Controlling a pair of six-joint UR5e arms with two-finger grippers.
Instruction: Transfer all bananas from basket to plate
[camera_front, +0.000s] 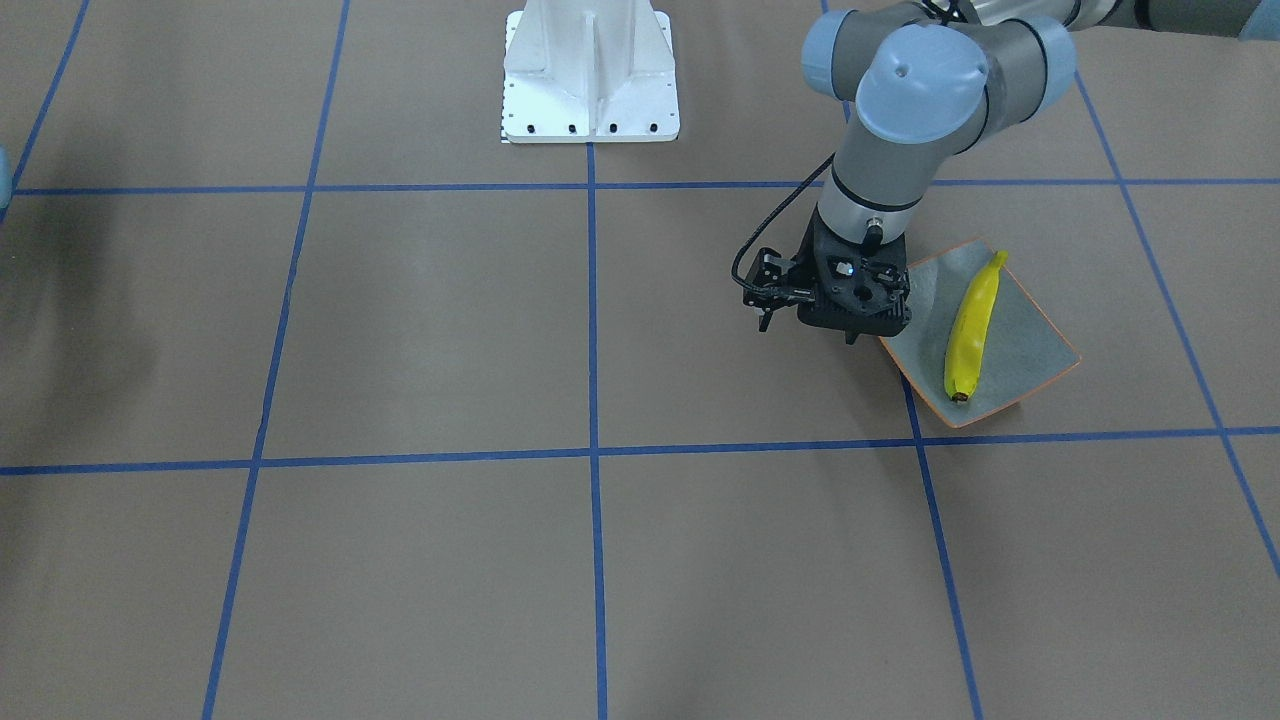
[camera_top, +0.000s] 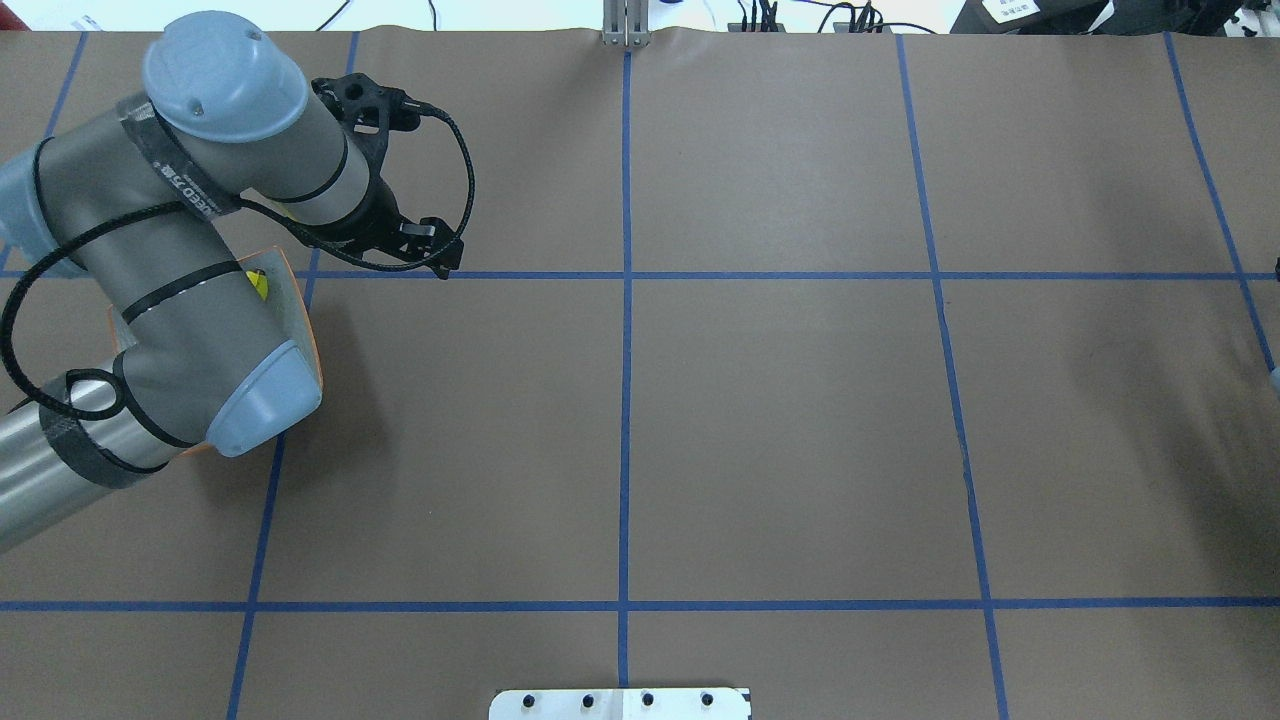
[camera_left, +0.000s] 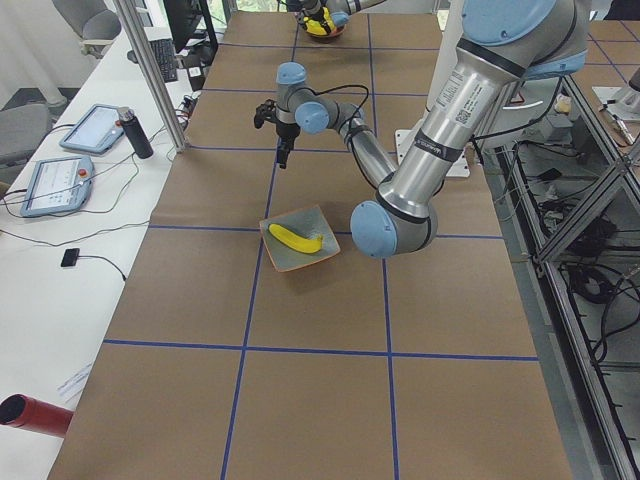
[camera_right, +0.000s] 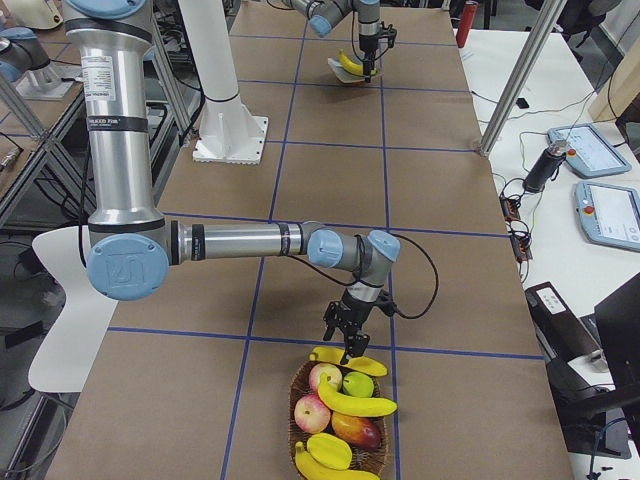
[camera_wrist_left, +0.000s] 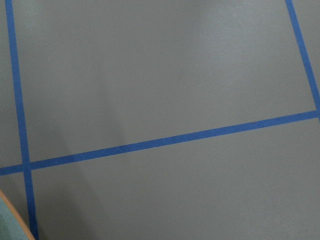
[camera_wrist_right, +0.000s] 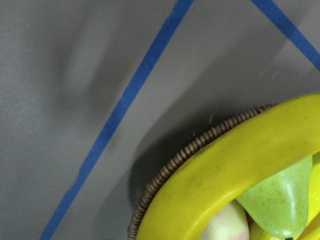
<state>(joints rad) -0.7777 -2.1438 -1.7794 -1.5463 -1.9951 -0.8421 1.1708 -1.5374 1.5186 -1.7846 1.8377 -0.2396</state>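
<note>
Closest to the right wrist camera, a banana (camera_wrist_right: 225, 170) is seen lying across the woven rim of the basket (camera_wrist_right: 167, 172), with a green fruit (camera_wrist_right: 277, 200) tucked beneath it. The basket is set at the far end of the table (camera_front: 420, 330) from the plate (camera_front: 1025, 345), well apart from it, and several more bananas (camera_right: 355, 403) are heaped in it among apples (camera_right: 313, 412). One plated banana (camera_front: 972, 325) is laid lengthwise on the plate.

The right end effector (camera_right: 345, 340) is held just above the basket's rim, on the side toward the plate. Its fingers are spread wide, as can be told from the right view. The left end effector (camera_front: 850, 335) is hung over bare table just beside the plate's edge. Nothing can be made out in it, and its fingers are spread wide open.

The step in hand is judged to be the next pick from the basket, with most of the task left to do. The rim banana looks the easiest target. The fingers would need to be spread across its width, lowered without catching the weave or the fruit below, closed, and lifted clear. A long carry toward the plate, possibly a hand-over, would then be required.
</note>
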